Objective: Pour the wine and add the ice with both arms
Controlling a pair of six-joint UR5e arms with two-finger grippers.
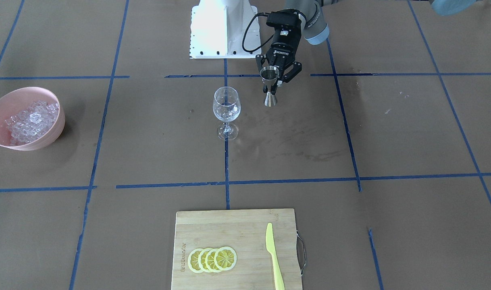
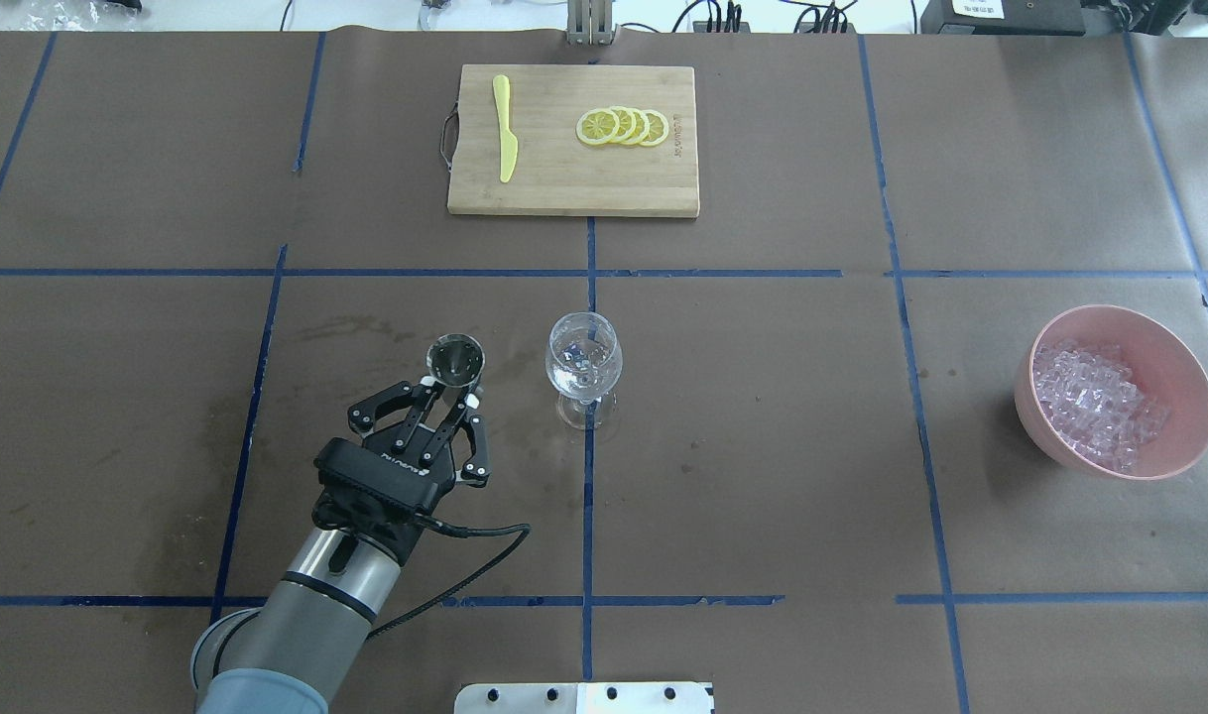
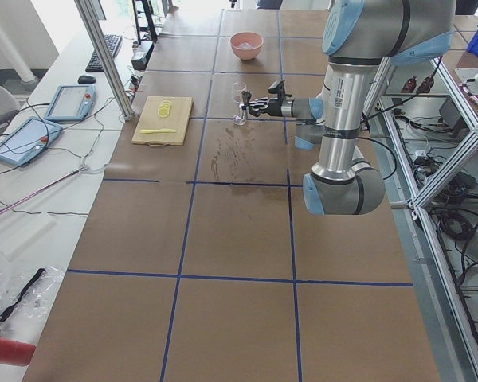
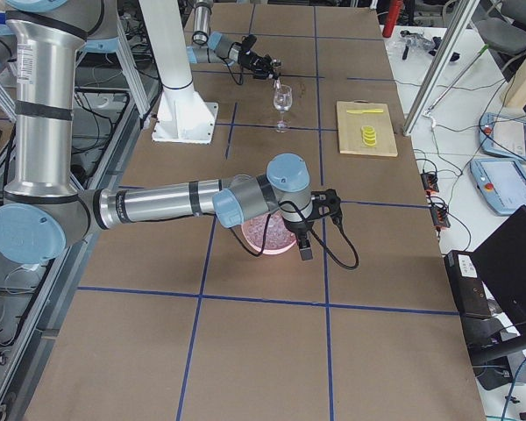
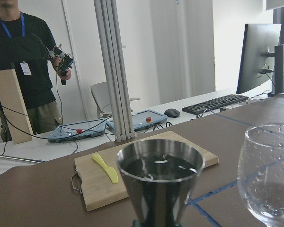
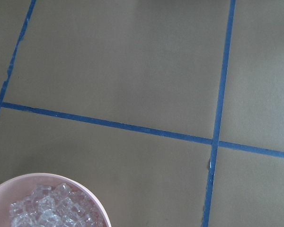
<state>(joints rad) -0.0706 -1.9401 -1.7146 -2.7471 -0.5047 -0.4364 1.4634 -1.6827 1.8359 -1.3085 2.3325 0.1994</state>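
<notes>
My left gripper (image 1: 276,77) (image 2: 449,391) is shut on a steel jigger (image 1: 270,88) (image 2: 455,359), held upright just beside the wine glass (image 1: 226,108) (image 2: 584,363). In the left wrist view the jigger (image 5: 159,179) holds dark liquid, and the glass (image 5: 270,175) stands to its right with droplets inside. The ice (image 1: 31,121) (image 2: 1095,397) fills a pink bowl (image 1: 52,135) (image 2: 1191,369) far off on my right side. My right gripper (image 4: 304,237) hangs above that bowl (image 4: 265,239); it is open. The right wrist view shows only the ice (image 6: 49,210) at its lower left.
A wooden cutting board (image 1: 233,225) (image 2: 564,178) lies at the table's far side with lemon slices (image 1: 212,259) (image 2: 624,126) and a yellow knife (image 1: 274,257) (image 2: 505,139). The white robot base (image 1: 223,28) is behind the glass. A person (image 5: 23,71) stands beyond the table.
</notes>
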